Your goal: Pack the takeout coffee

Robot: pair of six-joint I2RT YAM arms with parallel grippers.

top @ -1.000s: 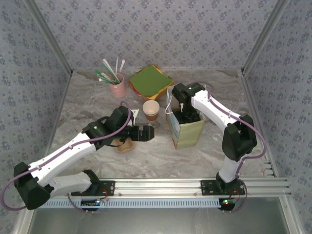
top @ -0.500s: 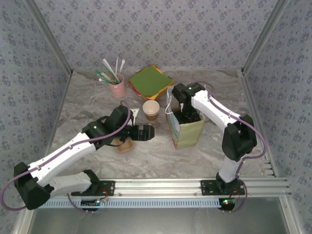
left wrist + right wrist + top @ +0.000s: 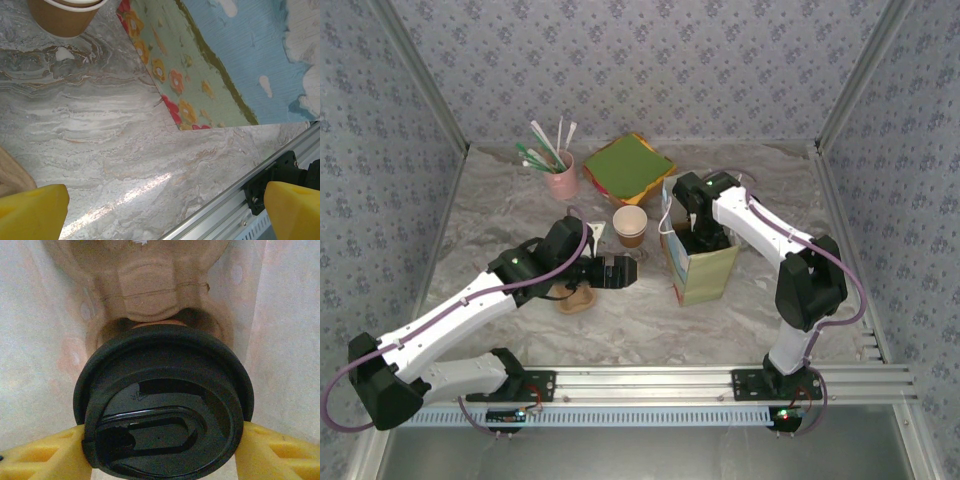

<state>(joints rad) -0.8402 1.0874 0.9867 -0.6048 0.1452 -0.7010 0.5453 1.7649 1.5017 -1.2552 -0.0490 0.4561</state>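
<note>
Where my arms are bolted at the near edge, the list begins.

Item one: my left gripper (image 3: 617,272), jaws at their widest, nothing between them, hanging above the marbled table (image 3: 500,220). On its own camera its two yellow fingertips (image 3: 32,212) sit at the bottom corners with bare table between.

Item two: a flat brown piece (image 3: 575,298) on the table under my left wrist; I cannot tell what it is.

Item three: a paper bag (image 3: 705,275), upright, mouth open, printed with flowers and blue sky on the side facing my left camera.

Item four: my right gripper (image 3: 160,455), reaching down inside that bag, a yellow finger pressed to each side of a black lid.

Item five: the takeout coffee (image 3: 165,405), held in that grip inside the bag, lid up. Moulded brown cardboard (image 3: 150,285) lies below it; whether the cup touches it I cannot tell.

Item six: an open cup (image 3: 630,226), brown outside, white inside, upright just left of the bag.

Item seven: a stack of napkins (image 3: 628,166), green on top, farther back.

Item eight: a pink mug (image 3: 561,181) of straws (image 3: 545,148), far left.
</note>
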